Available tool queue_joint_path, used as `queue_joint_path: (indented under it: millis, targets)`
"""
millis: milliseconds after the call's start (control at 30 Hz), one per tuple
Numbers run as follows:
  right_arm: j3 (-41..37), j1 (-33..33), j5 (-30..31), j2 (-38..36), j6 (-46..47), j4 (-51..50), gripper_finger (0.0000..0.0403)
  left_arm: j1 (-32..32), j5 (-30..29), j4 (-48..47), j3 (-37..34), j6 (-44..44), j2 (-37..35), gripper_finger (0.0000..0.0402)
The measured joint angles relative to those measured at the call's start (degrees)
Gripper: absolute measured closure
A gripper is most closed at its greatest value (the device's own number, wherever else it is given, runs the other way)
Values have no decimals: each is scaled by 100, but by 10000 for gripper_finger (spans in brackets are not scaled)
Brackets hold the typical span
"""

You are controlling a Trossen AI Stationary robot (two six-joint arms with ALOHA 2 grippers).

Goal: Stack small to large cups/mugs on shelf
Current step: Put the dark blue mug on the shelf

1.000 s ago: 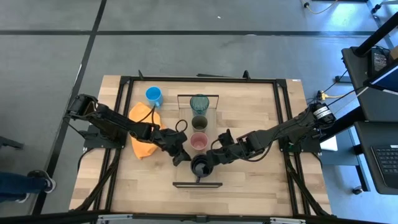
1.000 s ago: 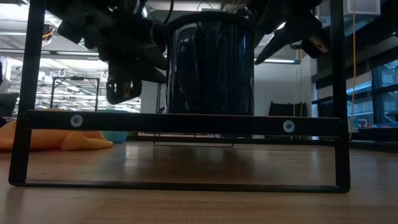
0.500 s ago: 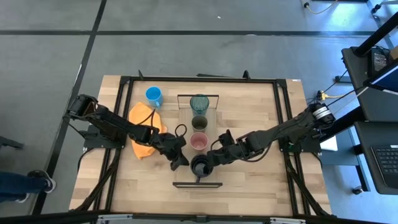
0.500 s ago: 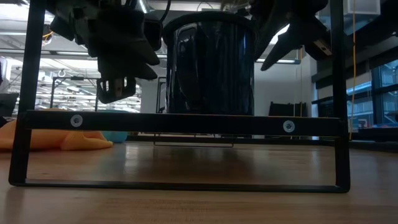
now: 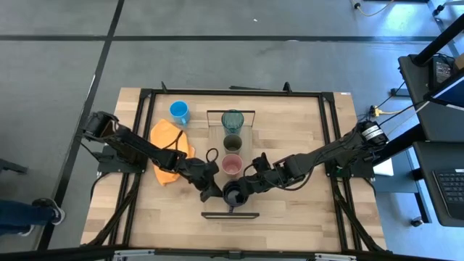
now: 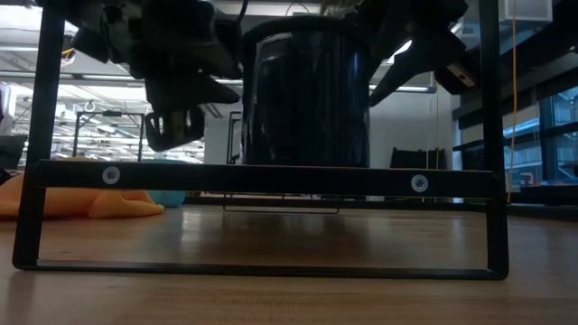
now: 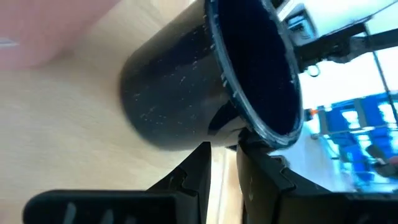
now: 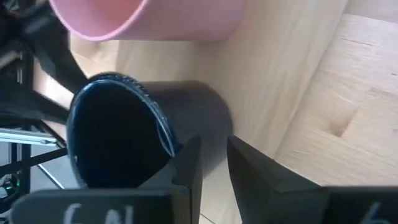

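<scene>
The black handled mug (image 5: 234, 194) stands upright on the near end of the light-wood shelf (image 5: 243, 207), behind the shelf's black end frame (image 6: 262, 178). The pink cup (image 5: 232, 165), the olive-green cup (image 5: 232, 142) and the teal tumbler (image 5: 232, 119) stand in a row farther along the plank. The bright blue mug (image 5: 179, 111) stands on the table at the far left. My left gripper (image 5: 214, 193) is open at the black mug's left side. My right gripper (image 5: 249, 190) is part open at its right side. My left gripper (image 7: 222, 149) comes level from the table's left, and its open fingertips reach the black mug's outer wall (image 7: 186, 118) just below the rim. The mug stands upright on the plank. Whether they press it, I cannot tell. My right gripper (image 8: 212, 149) comes steeply down from the table's right, and one fingertip (image 8: 189, 152) is at the black mug's outer wall (image 8: 199, 118) near the rim. The mug stays on the plank next to the pink cup (image 8: 161, 15).
The orange cloth (image 5: 168, 152) lies on the table left of the shelf, under my left arm. Black metal rails (image 5: 326, 130) border the tabletop. Bare wood lies right of the shelf and along the near edge.
My left gripper has gone toward the table's near edge and a little right, closing in on the black mug's left side. My right gripper has hardly moved. The mug has stayed where it stood on the shelf.
</scene>
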Motion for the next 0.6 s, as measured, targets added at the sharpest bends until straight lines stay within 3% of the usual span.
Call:
queue_joint_path:
  millis: [167, 600]
  targets:
    - [0, -2, -10, 2, 0, 12, 327, -15, 185, 609, 0, -191, 410, 330]
    - [0, 98, -330, 2, -20, 48, 327, 172, 249, 505, -7, -120, 415, 330]
